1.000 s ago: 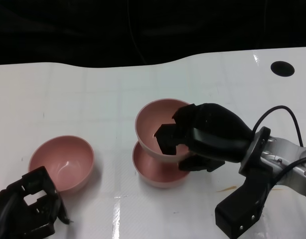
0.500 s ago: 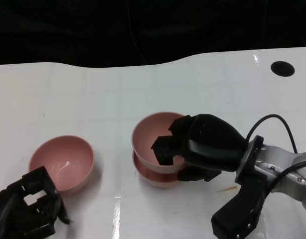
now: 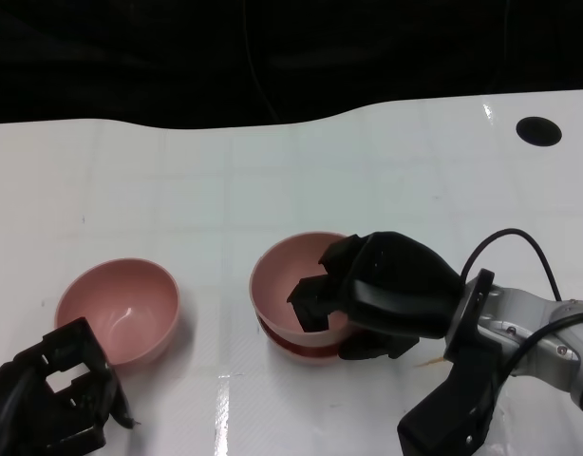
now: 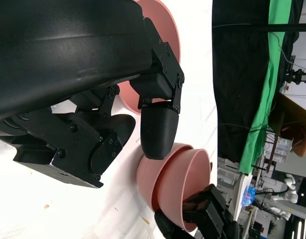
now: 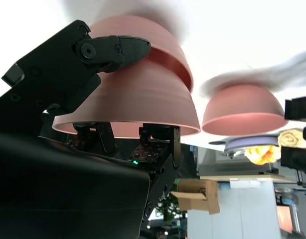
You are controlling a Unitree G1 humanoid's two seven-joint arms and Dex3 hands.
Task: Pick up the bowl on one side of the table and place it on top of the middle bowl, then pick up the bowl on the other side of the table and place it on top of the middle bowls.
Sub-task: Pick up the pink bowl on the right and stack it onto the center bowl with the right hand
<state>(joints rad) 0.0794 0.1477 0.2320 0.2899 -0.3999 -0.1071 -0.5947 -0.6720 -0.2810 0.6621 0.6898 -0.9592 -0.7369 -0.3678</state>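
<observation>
In the head view the right hand [image 3: 372, 296] has come down since a second ago: the pink bowl [image 3: 290, 285] it pinches by the rim, fingers inside and thumb outside, hung clearly above the middle bowl [image 3: 293, 344] then, and now sits so deep in it that only a darker band of the lower bowl's rim shows beneath. I judge the first placement all but done, with letting go the next thing called for. The nested pair stands near the middle of the white table [image 3: 178, 190], toward its near edge, and the remaining bowl [image 3: 121, 309] sits well apart toward the left near edge, upright, untouched, with a glossy highlight inside. The left hand [image 3: 54, 399] rests at the near left corner, fingers curled in and holding nothing, just beside that bowl. In the left wrist view the left hand [image 4: 93, 99] fills most of the picture with nothing between its fingers; beyond it the held bowl [image 4: 185, 184] lies seated in the middle bowl [image 4: 148, 177], both smooth, matte pink and round-sided, with dark fingers of the right hand [image 4: 203, 214] on the rim. In the right wrist view the right hand [image 5: 78, 74] clamps the wall of the held bowl [image 5: 138, 104], the middle bowl [image 5: 163, 47] hugging it closely, and the remaining bowl [image 5: 242, 109] shows blurred beyond.
</observation>
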